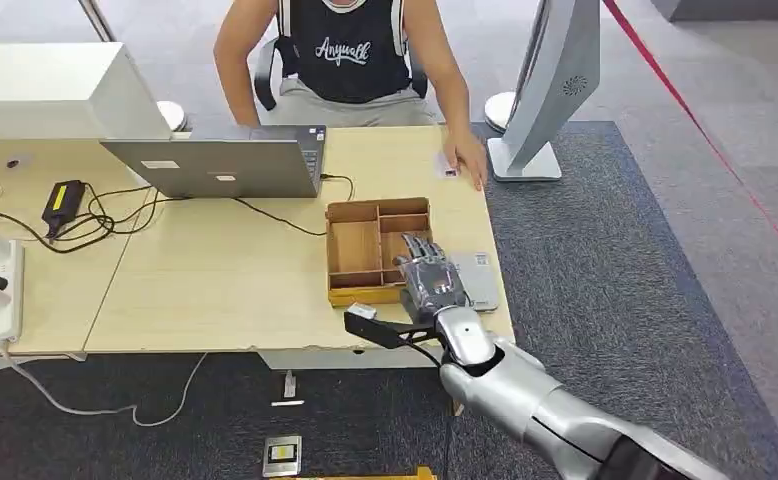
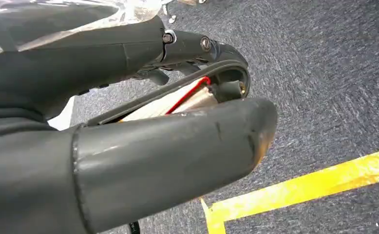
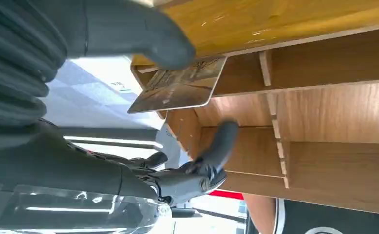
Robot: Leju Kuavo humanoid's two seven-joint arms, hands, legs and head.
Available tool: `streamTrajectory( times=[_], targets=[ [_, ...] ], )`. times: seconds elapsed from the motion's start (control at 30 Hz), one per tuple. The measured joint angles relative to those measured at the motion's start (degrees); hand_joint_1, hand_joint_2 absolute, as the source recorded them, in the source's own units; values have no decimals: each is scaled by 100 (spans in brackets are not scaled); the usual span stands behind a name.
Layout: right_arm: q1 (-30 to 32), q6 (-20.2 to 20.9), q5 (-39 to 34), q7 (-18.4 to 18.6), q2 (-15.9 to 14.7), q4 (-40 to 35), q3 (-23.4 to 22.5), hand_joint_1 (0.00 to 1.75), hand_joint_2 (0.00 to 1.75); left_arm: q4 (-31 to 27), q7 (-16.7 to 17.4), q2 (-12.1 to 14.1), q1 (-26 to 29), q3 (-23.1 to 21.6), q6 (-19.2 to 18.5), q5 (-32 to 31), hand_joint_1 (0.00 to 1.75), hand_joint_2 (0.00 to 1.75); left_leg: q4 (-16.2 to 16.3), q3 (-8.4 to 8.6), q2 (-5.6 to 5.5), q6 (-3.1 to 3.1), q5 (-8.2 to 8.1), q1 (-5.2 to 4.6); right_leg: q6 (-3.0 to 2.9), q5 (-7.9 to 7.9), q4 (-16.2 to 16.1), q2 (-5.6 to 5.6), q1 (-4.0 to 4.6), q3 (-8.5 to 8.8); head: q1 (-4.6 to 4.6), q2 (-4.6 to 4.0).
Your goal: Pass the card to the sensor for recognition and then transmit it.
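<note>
A card (image 3: 178, 87) with a brownish picture stands tilted in a compartment of the wooden divided box (image 3: 333, 112). My right hand (image 3: 80, 161) reaches into that box, its thumb (image 3: 134, 36) against the card's upper edge and a dark finger (image 3: 219, 141) spread apart on the card's other side, not touching it. From the head view the right hand (image 1: 430, 280) hovers over the box's (image 1: 355, 250) right-hand compartments. A flat grey sensor pad (image 1: 480, 285) lies on the table just right of the box. My left hand (image 2: 178, 141) hangs over the carpet, fingers apart, holding nothing.
A person sits across the table, one hand (image 1: 467, 155) resting near its far right corner. A laptop (image 1: 225, 165), cables, a black adapter (image 1: 63, 200) and a power strip (image 1: 0, 285) fill the left side. A white stand (image 1: 545, 90) rises on the right. Yellow tape (image 2: 299, 190) marks the floor.
</note>
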Motion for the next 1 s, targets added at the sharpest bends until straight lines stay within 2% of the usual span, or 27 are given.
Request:
streamTrajectory(
  times=[0.2,0.23,0.3,1.0],
  targets=[
    [1,-13,-22,26,-24,63,-44,162,175,7,33,0,0,0,0,4,0,0,0,0,0,0,0,0,0,0,0,0,0,0,0,0],
    [2,-13,-31,24,-26,68,-50,168,175,7,39,0,0,0,0,9,0,0,0,0,0,0,0,0,0,0,0,0,0,0,0,-2],
    [2,-13,-31,17,-22,83,-53,161,175,7,39,0,0,0,0,22,0,0,0,0,0,0,0,0,0,0,0,0,0,0,0,-2],
    [1,-48,-129,-81,-22,120,-72,162,175,7,-24,-2,0,0,35,37,0,0,0,1,0,0,0,0,0,0,0,0,0,0,0,0]
  ],
)
